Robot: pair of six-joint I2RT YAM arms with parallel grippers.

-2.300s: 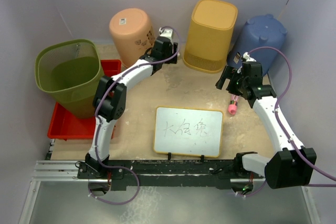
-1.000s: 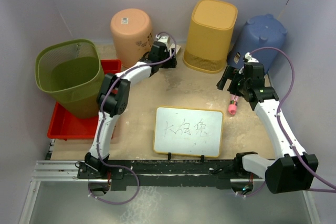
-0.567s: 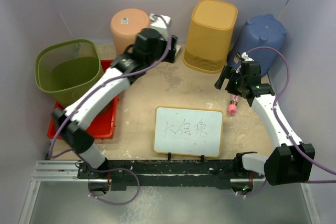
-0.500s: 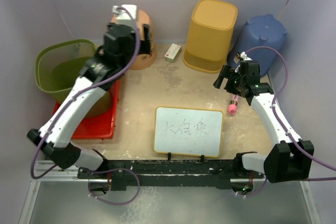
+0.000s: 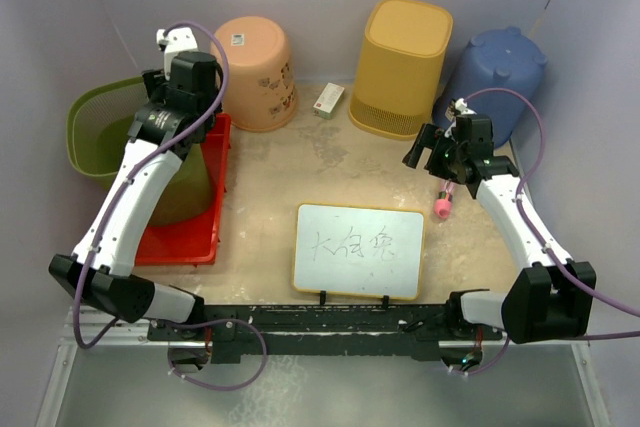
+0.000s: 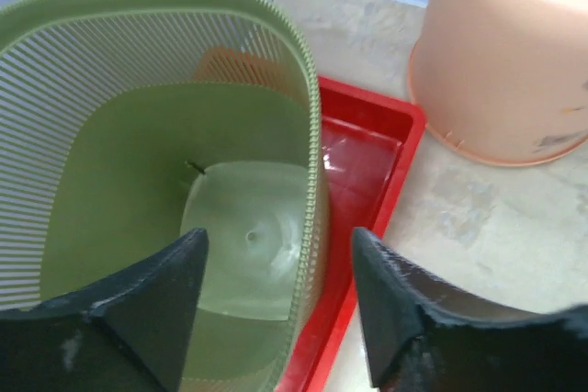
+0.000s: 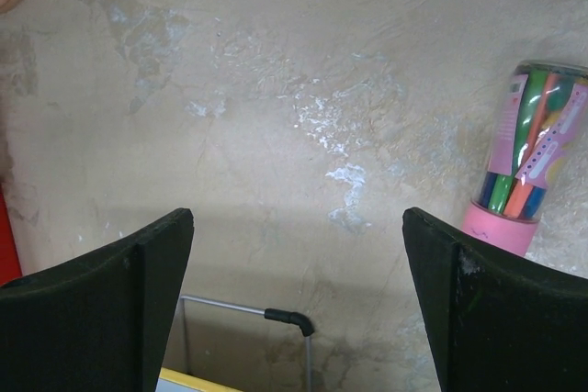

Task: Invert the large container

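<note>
Two sets of fingers gape wide, holding nothing. The green basket point(image 6: 110, 135) stands upright under the left gripper point(image 6: 276, 254), its rim showing between the fingers. A red tray point(image 6: 367, 162) lies under it. A pen tube point(image 7: 528, 149) lies beyond the right gripper's point(image 7: 296, 227) right finger.

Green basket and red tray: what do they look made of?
Green basket: looks like moulded plastic, matte, with thin slatted upper walls and a solid lower part. Red tray: probably glossy plastic, given the reflections on its smooth floor.
</note>
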